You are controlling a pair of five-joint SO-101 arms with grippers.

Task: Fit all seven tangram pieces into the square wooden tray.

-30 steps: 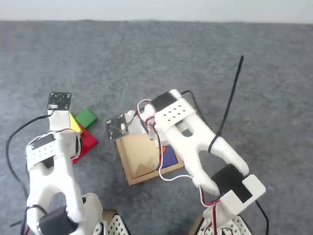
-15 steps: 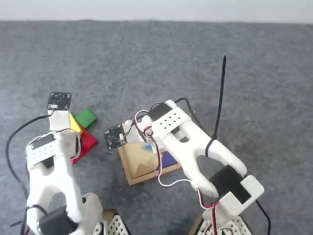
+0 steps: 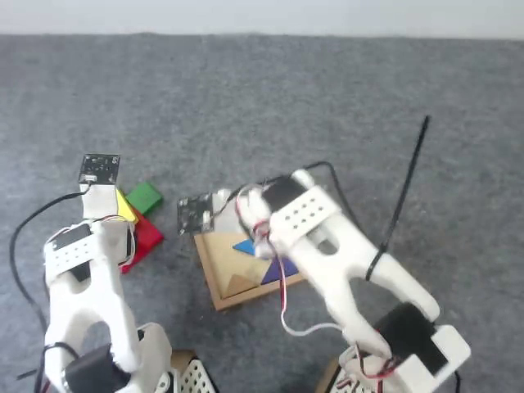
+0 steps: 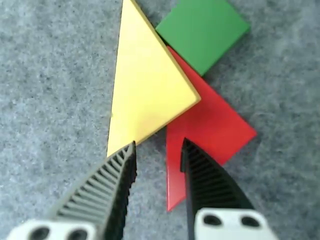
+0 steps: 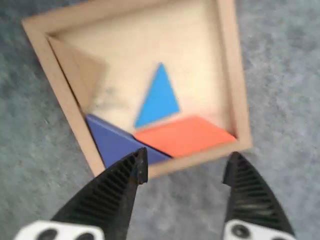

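Tray point(image 5: 232, 65) sits on the grey, felt-like desk point(image 3: 327, 98) beneath the right gripper point(image 5: 187, 155), whose fingers are spread wide and empty. Seated along one rim are an orange parallelogram point(image 5: 185, 135) and a dark blue triangle point(image 5: 112, 142). A small blue triangle point(image 5: 159, 97) lies loose mid-floor and may block later pieces unless pushed flush. A pale wooden shape point(image 5: 82, 70) in one corner could be a piece; I cannot tell.

The left gripper point(image 4: 158, 146) hangs over the yellow triangle point(image 4: 145, 90), which overlaps the red triangle point(image 4: 215, 127) beside the green square point(image 4: 202, 30). Its fingers are narrowly parted and hold nothing. The pieces are thin, flat and smooth-faced — pinching one risks dragging its neighbour.
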